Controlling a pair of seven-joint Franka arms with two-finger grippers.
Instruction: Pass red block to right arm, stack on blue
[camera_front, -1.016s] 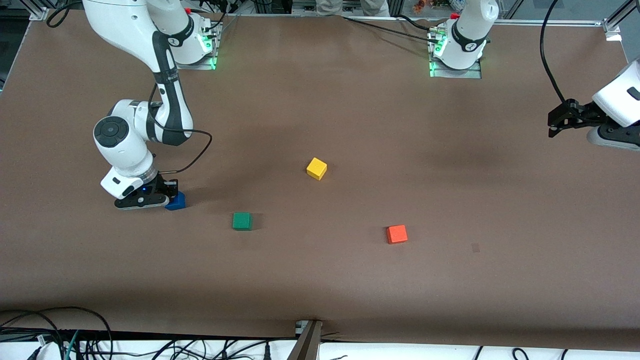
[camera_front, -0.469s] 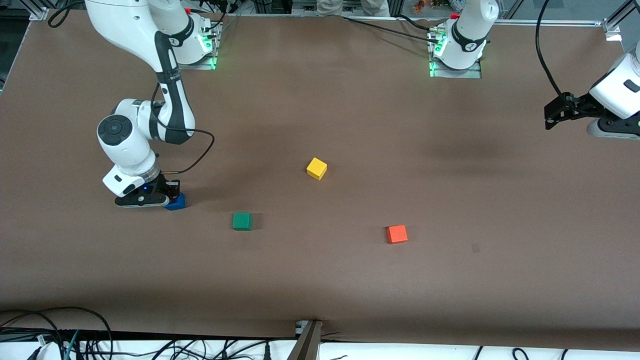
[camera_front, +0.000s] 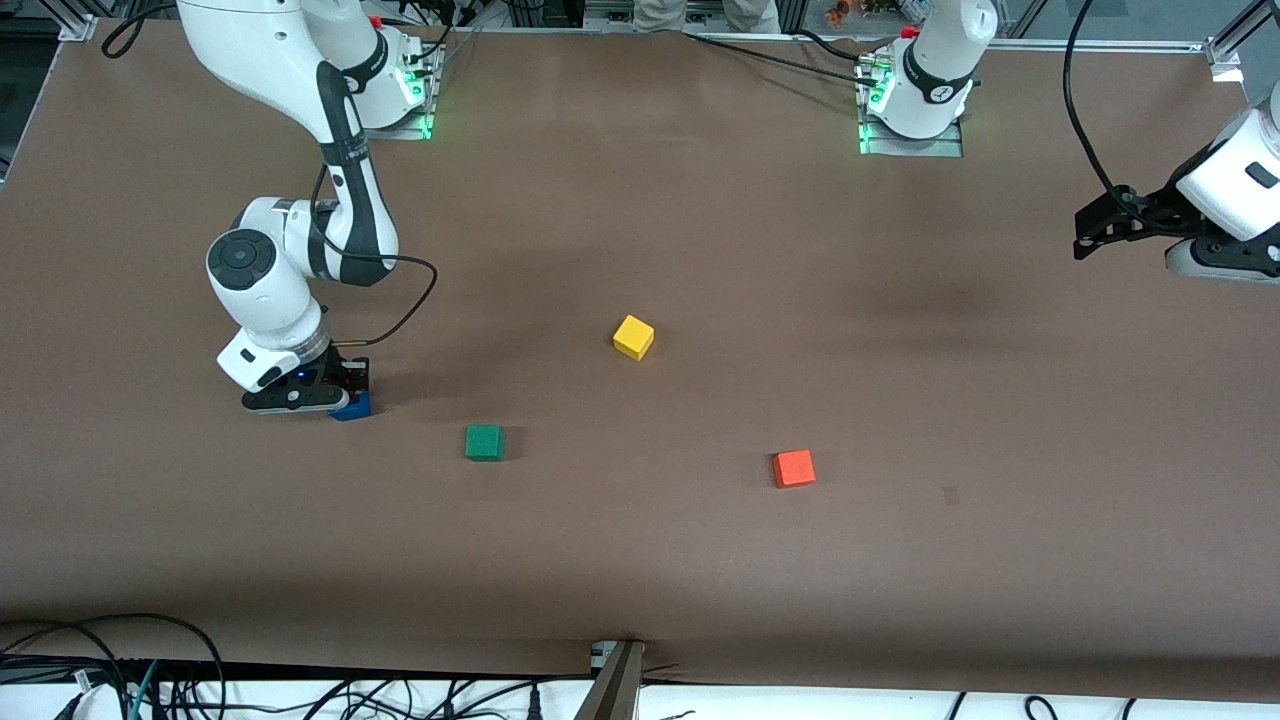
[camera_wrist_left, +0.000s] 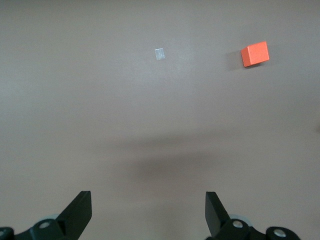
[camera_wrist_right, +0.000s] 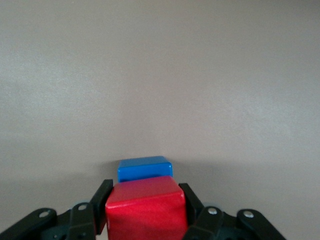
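We see the red block (camera_wrist_right: 145, 207) pinched in the right pincer (camera_front: 338, 388), low over the blue block (camera_front: 356, 407) on the table (camera_front: 640, 560) toward the right arm's end. We read no writing. The right arm bends steeply down. The left pincer (camera_front: 1095, 232), fingers spread and empty, hangs over the table's other end, with the orange block (camera_wrist_left: 255, 53) in its wrist view.
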